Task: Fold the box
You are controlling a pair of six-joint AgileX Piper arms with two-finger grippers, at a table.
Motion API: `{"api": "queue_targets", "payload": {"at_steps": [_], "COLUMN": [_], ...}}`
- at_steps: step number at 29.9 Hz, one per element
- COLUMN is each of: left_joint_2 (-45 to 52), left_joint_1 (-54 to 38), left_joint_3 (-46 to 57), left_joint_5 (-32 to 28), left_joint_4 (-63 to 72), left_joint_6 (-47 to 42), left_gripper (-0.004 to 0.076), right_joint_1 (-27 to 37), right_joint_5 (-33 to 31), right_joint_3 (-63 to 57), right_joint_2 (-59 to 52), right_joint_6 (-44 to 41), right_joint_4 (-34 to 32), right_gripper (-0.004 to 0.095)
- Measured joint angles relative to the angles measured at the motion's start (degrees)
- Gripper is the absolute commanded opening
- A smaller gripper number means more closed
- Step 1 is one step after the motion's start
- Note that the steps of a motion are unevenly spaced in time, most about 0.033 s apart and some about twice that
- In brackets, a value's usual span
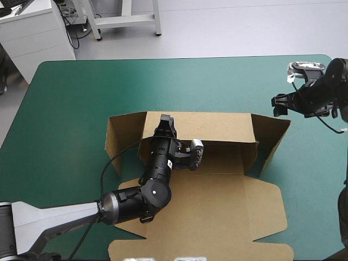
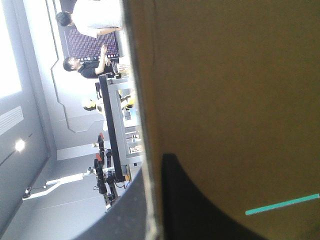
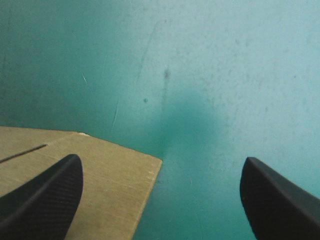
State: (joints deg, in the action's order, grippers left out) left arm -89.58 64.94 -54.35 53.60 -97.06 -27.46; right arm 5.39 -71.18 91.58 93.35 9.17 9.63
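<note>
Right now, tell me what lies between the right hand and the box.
Only bare cover: in the high view a short strip of it shows between the right hand and the box, at its right flap.

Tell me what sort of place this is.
Probably a robotics lab or test workshop: at a teal-green table the left gripper is shut on a brown box, the right gripper hangs open, and a white cabinet stands beyond.

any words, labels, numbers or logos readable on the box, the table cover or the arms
No text can be read anywhere.
box: plain brown board, no print in any view.
teal-green cover: no writing.
small white patch on the left arm's wrist: perhaps a label, too small to read.
</note>
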Motion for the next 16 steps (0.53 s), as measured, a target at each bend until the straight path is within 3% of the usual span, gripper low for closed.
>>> {"api": "queue_targets", "payload": {"at_steps": [4, 11, 16], "left_joint_2": [0.0, 0.0, 0.0], "left_joint_1": [0.1, 0.1, 0.2], "left_joint_3": [0.0, 0.0, 0.0], "left_joint_5": [0.1, 0.0, 0.0], "left_joint_4": [0.0, -0.1, -0.1], "left_joint_6": [0.0, 0.0, 0.0], "left_gripper": [-0.0032, -0.0032, -0.0032], "right_joint_1": [1.5, 7.6, 8.7], "right_joint_5": [0.6, 1.0, 1.5], "right_joint_3": [-4.3, -10.5, -13.9], "right_joint_2": [-1.4, -6.4, -9.6], "right_joint_6": [2.0, 7.7, 9.1], "right_joint_4": [1.7, 11.9, 13.6], "right_gripper": [0.0792, 0.0792, 0.0792]}}
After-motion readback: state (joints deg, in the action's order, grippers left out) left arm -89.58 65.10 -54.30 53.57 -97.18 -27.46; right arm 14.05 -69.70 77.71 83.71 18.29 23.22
